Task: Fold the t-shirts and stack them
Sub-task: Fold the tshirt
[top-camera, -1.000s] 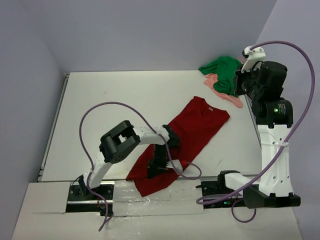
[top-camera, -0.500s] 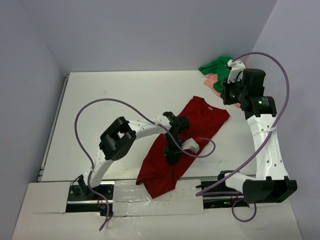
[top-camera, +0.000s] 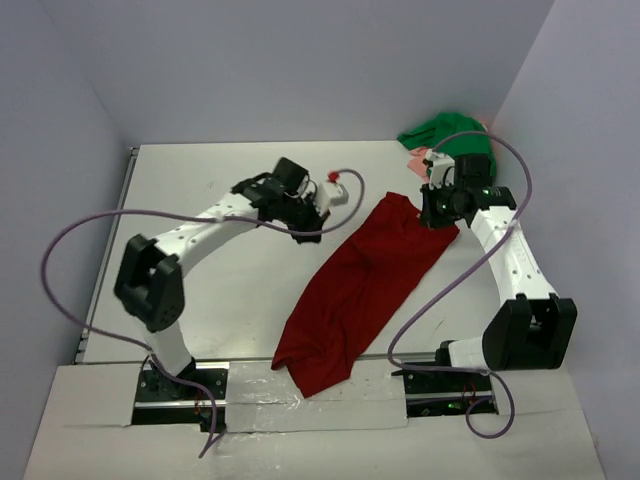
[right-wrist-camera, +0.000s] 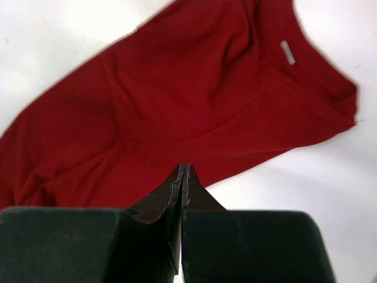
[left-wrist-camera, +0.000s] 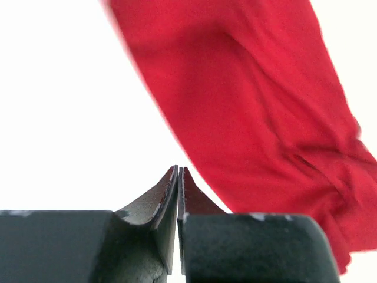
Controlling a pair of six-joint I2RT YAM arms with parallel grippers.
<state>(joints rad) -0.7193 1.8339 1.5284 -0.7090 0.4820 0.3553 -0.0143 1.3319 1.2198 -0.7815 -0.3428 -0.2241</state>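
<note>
1. Over at the left, the left gripper point(left-wrist-camera: 178, 172) hangs above the white table point(top-camera: 220, 290), jaws pressed together on nothing, just beside the red cloth.
2. Mid-table, the dark red t-shirt point(top-camera: 365, 285) lies as a long rumpled diagonal strip, with its collar end far right and its other end at the near edge.
3. Above the collar end, the right gripper point(right-wrist-camera: 182, 171) hovers with its jaws together, empty.
4. In the far right corner, the green t-shirt point(top-camera: 445, 135) sits bunched up, with the salmon-pink cloth point(top-camera: 418, 157) touching it.
</note>
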